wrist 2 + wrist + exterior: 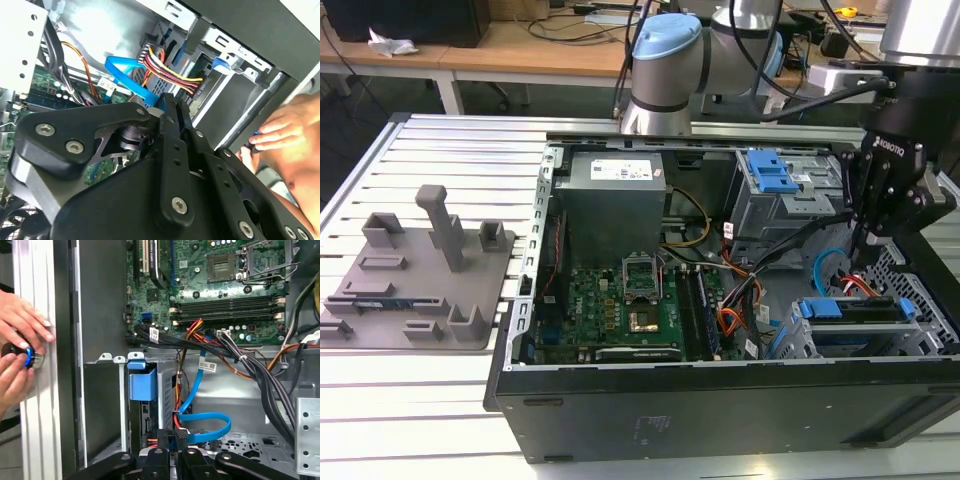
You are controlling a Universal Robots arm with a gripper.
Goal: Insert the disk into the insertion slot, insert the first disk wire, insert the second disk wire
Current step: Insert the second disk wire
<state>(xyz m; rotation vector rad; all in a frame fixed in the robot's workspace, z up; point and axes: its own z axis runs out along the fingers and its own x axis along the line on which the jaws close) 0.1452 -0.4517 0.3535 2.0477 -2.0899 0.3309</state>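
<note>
The disk [850, 310], in its blue carrier [142, 385], sits inside the low grey insertion slot [926, 322] at the exterior view's right. My gripper [861, 262] hangs just above the disk's inner end. In both wrist views the fingers [176, 436] are pressed together on the plug end of a blue flat wire [210, 424], whose loop [127, 70] runs back into the case. A bundle of red, yellow and black wires [170, 67] ends in a plug [194, 85] at the disk's edge.
A person's hands [20, 345] hold a round knob with a blue ring outside the case wall [65, 365]. A taller cage with a blue latch [770, 175] stands behind. Thick black cable bundles [260, 380] and the motherboard [630, 300] lie alongside. A grey fixture [415, 275] rests on the table.
</note>
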